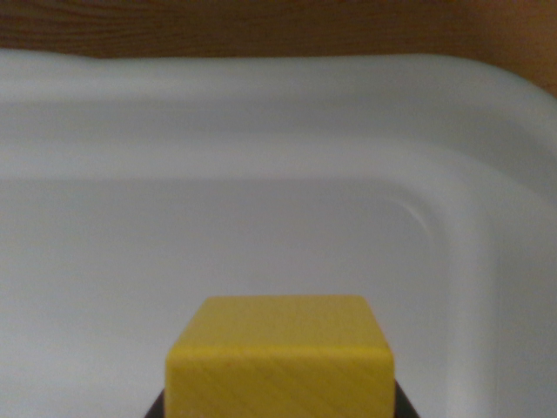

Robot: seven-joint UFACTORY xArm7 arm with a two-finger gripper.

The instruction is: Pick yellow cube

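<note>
1. The yellow cube sits at the bottom middle of the wrist view, very close to the camera.
2. Its top face and its front face both show. The front face has thin slanted lines, like wood grain.
3. Two small dark bits of the gripper peek out at the cube's bottom corners, one on the wrist view's left and one on the wrist view's right.
4. The cube is between those dark bits, so the jaws are on either side of it.
5. The picture does not show if the jaws are squeezing the cube or only sitting next to it. I cannot tell.
6. Behind and around the cube is a white tray with a smooth floor.
7. The tray has a raised rim along the far side, and it bends around a rounded corner on the wrist view's right.
8. The cube is well apart from that far rim and corner.
9. Past the rim, at the very top, is a brown wooden table.
10. The whole picture is a bit blurry.
</note>
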